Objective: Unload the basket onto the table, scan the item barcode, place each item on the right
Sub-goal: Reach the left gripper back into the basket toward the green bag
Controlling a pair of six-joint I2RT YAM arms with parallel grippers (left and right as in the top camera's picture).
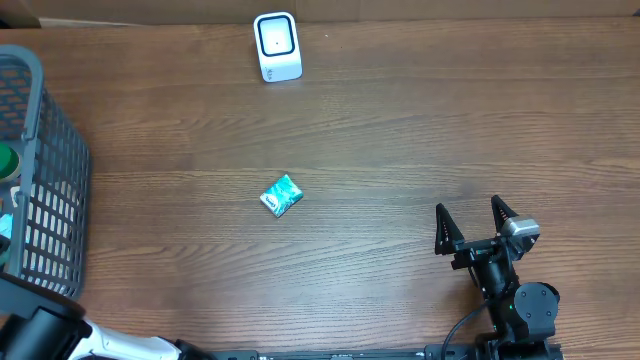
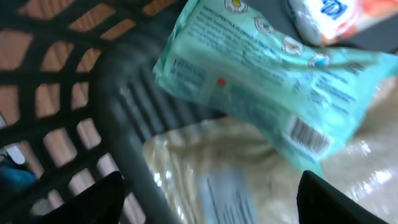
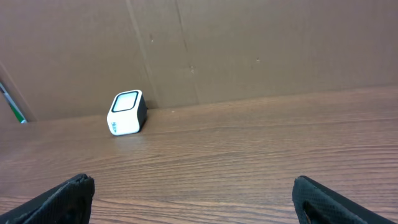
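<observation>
Far left, on the brown wood-grain tabletop: a grey mesh basket, with a green object just inside its rim. From the near corner, the left arm, angled toward the basket. Left tool down among the contents, hidden from overhead. From its wrist camera: fingers partly open. Directly beneath that tool, a pale crinkled bag. Just ahead and to the tool's right, on top of the bag, a mint-green pack with its barcode turned toward the camera. Farther ahead and right, a white-and-orange packet, cut off by the frame. To the tool's left, the basket's dark lattice wall, blurred, with wood visible through the gaps.

Mid-tabletop, well apart from both tools: a small teal packet, flat on the wood, ahead and to the left of the right tool. Farther ahead of that tool, again off to its left: the white scanner, upright near the far edge. Close behind the scanner, a plain brown panelled wall.

Right side: the right tool raised over the wood near the front edge, fingers at full spread, released, gripping nothing.
</observation>
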